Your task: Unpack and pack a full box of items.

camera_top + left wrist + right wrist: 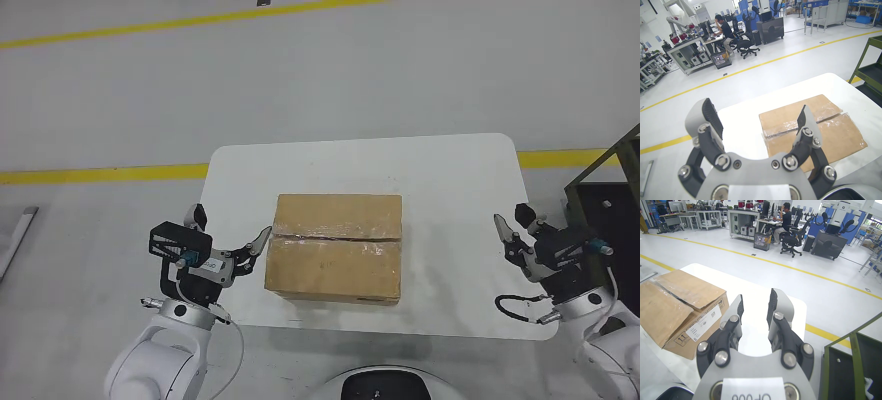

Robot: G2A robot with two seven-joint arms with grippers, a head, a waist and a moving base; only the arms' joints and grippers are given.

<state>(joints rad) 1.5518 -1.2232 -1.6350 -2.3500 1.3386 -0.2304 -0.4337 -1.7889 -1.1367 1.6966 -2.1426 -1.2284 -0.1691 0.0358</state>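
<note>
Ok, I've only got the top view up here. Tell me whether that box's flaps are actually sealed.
Observer: Not sealed. In the right wrist view the cardboard box has a dark gap along its seam, with one flap edge sitting higher than the other.
Operator: Good. Now report what's on the side facing the right arm.
Observer: A white label is stuck on that side, with printed up-arrows beside it near the lower corner.
Operator: Check the seam from the left side too.
Observer: Past the open left gripper, the left wrist view shows clear tape wrinkled and split along the seam.
</note>
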